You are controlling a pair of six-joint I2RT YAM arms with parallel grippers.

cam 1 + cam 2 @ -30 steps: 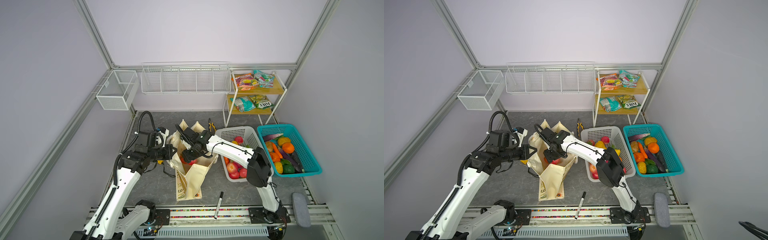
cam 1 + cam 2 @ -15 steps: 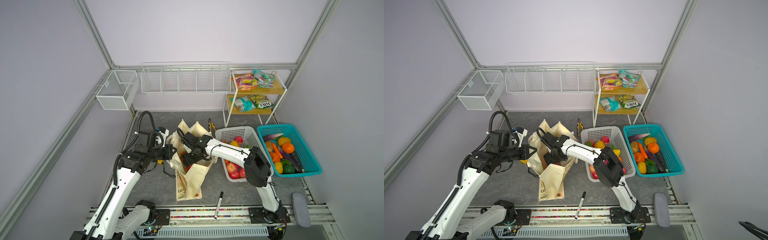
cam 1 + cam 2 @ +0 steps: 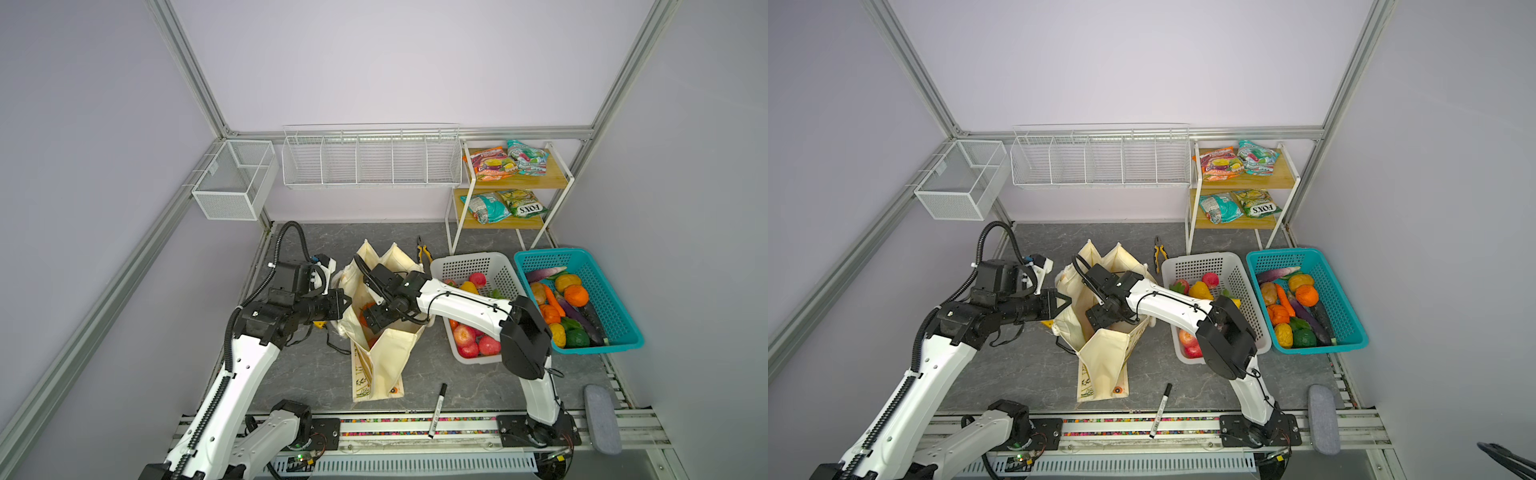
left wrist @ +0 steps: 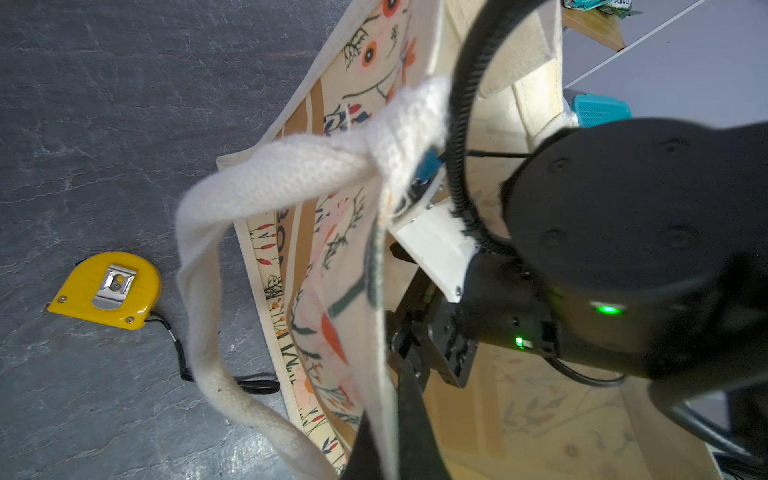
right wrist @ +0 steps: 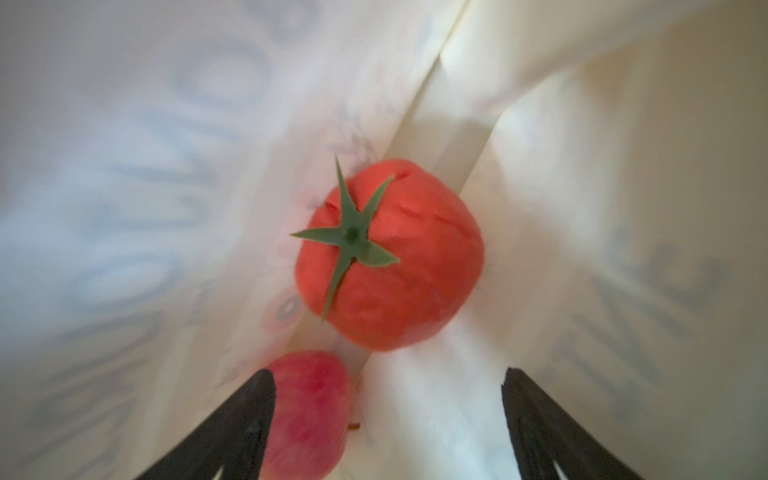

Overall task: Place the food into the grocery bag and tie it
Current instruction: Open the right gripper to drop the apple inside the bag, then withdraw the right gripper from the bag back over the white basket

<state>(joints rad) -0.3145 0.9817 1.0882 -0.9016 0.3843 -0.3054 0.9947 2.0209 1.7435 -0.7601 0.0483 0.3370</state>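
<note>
The cream floral grocery bag (image 3: 386,353) (image 3: 1100,357) stands open mid-table. My left gripper (image 3: 343,305) (image 3: 1061,305) (image 4: 388,451) is shut on the bag's rim cloth, beside its white rope handle (image 4: 199,291). My right gripper (image 3: 376,318) (image 3: 1100,316) (image 5: 387,374) reaches down inside the bag, jaws wide open and holding nothing. On the bag's floor lies a red-orange tomato (image 5: 390,257) with a green stem, free of the fingers. A pink-red fruit (image 5: 307,411) rests next to one finger. An orange-purple snack packet (image 3: 492,164) (image 3: 1220,164) lies on the top shelf.
A yellow tape measure (image 4: 106,291) lies left of the bag and pliers (image 3: 423,253) behind it. The white basket (image 3: 469,266) and teal basket (image 3: 582,255), both holding toy produce, stand to the right. A marker (image 3: 437,409) lies near the front rail. The wooden shelf (image 3: 536,180) stands at back right.
My right gripper has sunk a little deeper into the bag and its jaws have spread apart, leaving the pink-red fruit loose. The left arm keeps its hold and has not moved.
</note>
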